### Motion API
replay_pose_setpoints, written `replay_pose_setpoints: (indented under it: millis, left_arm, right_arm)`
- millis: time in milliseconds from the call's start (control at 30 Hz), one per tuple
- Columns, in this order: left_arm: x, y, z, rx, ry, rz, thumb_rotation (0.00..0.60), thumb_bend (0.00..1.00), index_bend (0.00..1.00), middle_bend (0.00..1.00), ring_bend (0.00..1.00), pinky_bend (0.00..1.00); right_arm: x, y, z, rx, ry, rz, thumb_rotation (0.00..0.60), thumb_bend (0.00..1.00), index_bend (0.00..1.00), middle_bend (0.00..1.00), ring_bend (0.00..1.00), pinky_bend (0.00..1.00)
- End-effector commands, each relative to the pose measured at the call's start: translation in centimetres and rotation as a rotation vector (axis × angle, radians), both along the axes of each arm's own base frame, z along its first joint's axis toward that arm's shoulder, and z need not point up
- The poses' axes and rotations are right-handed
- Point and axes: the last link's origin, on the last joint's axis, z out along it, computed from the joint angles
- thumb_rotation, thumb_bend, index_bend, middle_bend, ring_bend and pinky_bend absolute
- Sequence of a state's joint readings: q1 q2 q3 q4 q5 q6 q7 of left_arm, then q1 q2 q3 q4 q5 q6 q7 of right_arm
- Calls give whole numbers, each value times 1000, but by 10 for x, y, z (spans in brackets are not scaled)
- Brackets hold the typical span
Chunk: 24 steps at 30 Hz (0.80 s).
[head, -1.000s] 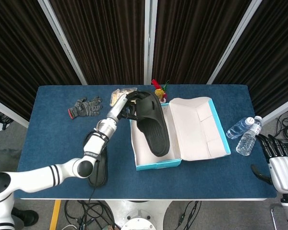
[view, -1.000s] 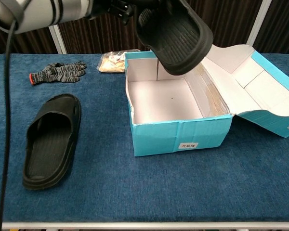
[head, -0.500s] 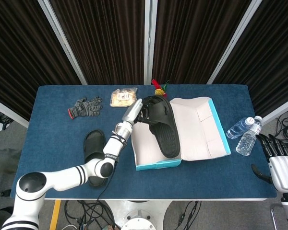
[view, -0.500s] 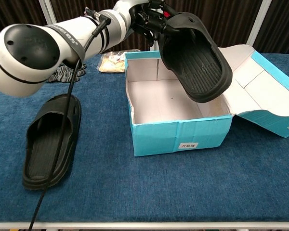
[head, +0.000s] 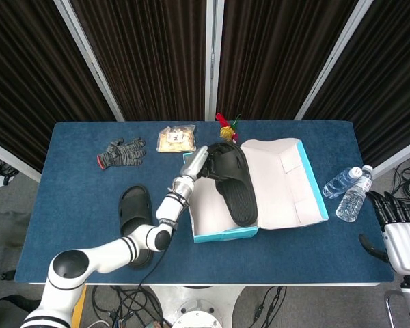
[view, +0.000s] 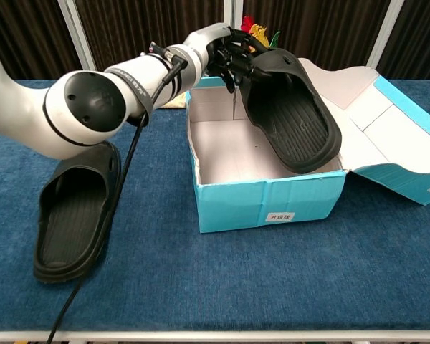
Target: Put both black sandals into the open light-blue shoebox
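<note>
We found one small white label [view: 282,216] on the front wall of the light-blue shoebox [view: 236,208]; it carried a few dark characters, perhaps Chinese, too small for us to read. The snack packet [head: 175,139] bore print that we could not make out.

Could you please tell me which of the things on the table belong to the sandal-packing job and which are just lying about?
Part of the job:
- held sandal, gripped by the left hand over the box
- second sandal, on the table
- light-blue shoebox, open

Just lying about:
- grey glove
- snack packet
- two water bottles
- red and yellow object behind the box
</note>
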<state>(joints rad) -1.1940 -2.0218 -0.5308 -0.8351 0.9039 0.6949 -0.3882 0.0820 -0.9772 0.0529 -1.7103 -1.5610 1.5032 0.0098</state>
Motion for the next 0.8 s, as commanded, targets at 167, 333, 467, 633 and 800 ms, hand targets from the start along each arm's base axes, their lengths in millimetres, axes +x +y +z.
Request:
replay_pose_setpoints:
  millis: [167,333,467,633,800]
  left_arm:
    - [-3,1,-12,-14,21,9,600,0,489,482,629,641]
    - [-6,-2,-18,-33,16,17,600,0,489,481,629,641]
    - [-5,-8,-24,-49,22,1,600,0,486,479,629,625]
    - [-6,-14,-32,-60,48,-16,600,0,484,478,628,624]
    - [-10,-17,-38,-68,66,-10,600,0,482,477,628,623]
  right_arm:
    - [1,2,1,-4,4,-3,600,202,10,85,0,120]
    - [2,2,1,-5,5,-3,600,205,10,85,0,120]
    - [3,2,1,-4,5,-1,600,202,10,85,0,120]
    - [3,3,2,-7,7,0,600,201,10,85,0,120]
    - [2,5,3,-12,7,-5,600,200,10,85,0,120]
